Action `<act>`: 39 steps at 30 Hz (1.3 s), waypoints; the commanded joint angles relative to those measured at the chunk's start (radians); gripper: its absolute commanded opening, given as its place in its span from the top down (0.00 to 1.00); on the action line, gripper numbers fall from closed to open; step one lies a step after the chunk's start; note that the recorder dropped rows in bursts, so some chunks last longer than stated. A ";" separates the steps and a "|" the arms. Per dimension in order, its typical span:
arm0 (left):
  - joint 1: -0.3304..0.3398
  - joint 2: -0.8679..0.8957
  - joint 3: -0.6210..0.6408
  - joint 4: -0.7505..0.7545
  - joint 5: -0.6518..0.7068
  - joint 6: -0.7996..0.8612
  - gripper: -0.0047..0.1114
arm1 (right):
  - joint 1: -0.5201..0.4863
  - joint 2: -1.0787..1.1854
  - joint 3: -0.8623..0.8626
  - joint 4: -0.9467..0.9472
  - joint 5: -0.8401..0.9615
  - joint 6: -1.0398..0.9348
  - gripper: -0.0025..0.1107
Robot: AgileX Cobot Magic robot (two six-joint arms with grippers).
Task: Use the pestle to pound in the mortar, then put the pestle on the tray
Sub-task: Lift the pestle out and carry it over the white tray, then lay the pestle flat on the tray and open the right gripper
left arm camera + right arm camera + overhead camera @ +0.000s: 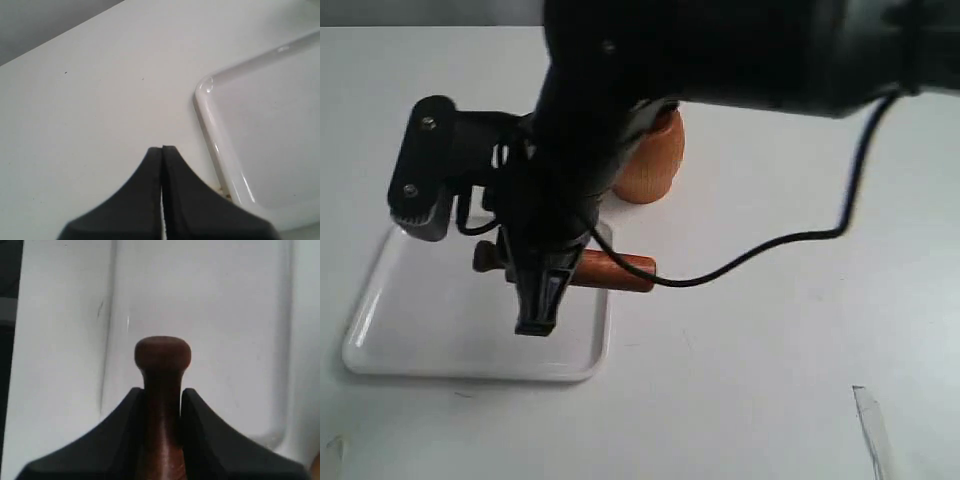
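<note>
My right gripper (535,310) reaches across over the white tray (430,320) and is shut on the pestle (616,271). The reddish-brown pestle lies level, its dark knobbed handle toward the left and its thick end past the tray's right rim. In the right wrist view the fingers (125,415) clamp the narrow handle, and the knob (162,352) sticks out over the tray (215,315). The orange-brown mortar (652,160) stands upright behind the tray, partly hidden by the arm. My left gripper (162,148) is shut and empty over the table beside a tray corner (205,87).
A black cable (770,245) hangs from the right arm and loops over the white table (770,350). A thin clear strip (871,428) lies near the front right. The arm's bulk hides the tray's back edge.
</note>
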 commanded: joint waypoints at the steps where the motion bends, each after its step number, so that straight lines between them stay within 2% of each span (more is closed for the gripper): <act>1: -0.008 -0.001 0.001 -0.007 -0.003 -0.008 0.96 | 0.014 0.206 -0.197 -0.019 0.114 -0.024 0.98; 2: -0.008 -0.001 0.001 -0.007 -0.003 -0.008 0.96 | 0.014 0.271 -0.274 -0.028 0.159 -0.024 0.98; 6: -0.008 -0.001 0.001 -0.007 -0.003 -0.008 0.96 | 0.014 0.384 -0.399 -0.032 0.214 -0.024 0.98; 13: -0.008 -0.001 0.001 -0.007 -0.003 -0.008 0.96 | 0.014 0.431 -0.468 -0.048 0.203 -0.024 0.95; 15: -0.008 -0.001 0.001 -0.007 -0.003 -0.008 0.96 | 0.014 0.431 -0.468 -0.054 0.203 -0.026 0.87; 17: -0.008 -0.001 0.001 -0.007 -0.003 -0.008 0.96 | 0.014 0.431 -0.468 -0.069 0.205 -0.028 0.74; 22: -0.008 -0.001 0.001 -0.007 -0.003 -0.008 0.96 | 0.014 0.422 -0.468 -0.132 0.174 0.018 0.28; 24: -0.008 -0.001 0.001 -0.007 -0.003 -0.008 0.96 | 0.014 0.405 -0.468 -0.178 0.135 0.068 0.21; 28: -0.008 -0.001 0.001 -0.007 -0.003 -0.008 0.96 | 0.014 0.325 -0.468 -0.244 0.039 0.184 0.22; 31: -0.008 -0.001 0.001 -0.007 -0.003 -0.008 0.96 | 0.014 0.256 -0.468 -0.294 -0.041 0.293 0.29; 33: -0.008 -0.001 0.001 -0.007 -0.003 -0.008 0.96 | 0.014 0.191 -0.468 -0.319 -0.099 0.388 0.40; 34: -0.008 -0.001 0.001 -0.007 -0.003 -0.008 0.96 | 0.014 0.177 -0.468 -0.315 -0.112 0.399 0.42; 37: -0.008 -0.001 0.001 -0.007 -0.003 -0.008 0.96 | 0.014 0.107 -0.468 -0.248 -0.167 0.402 0.61; 39: -0.008 -0.001 0.001 -0.007 -0.003 -0.008 0.96 | 0.014 0.079 -0.468 -0.235 -0.167 0.402 0.69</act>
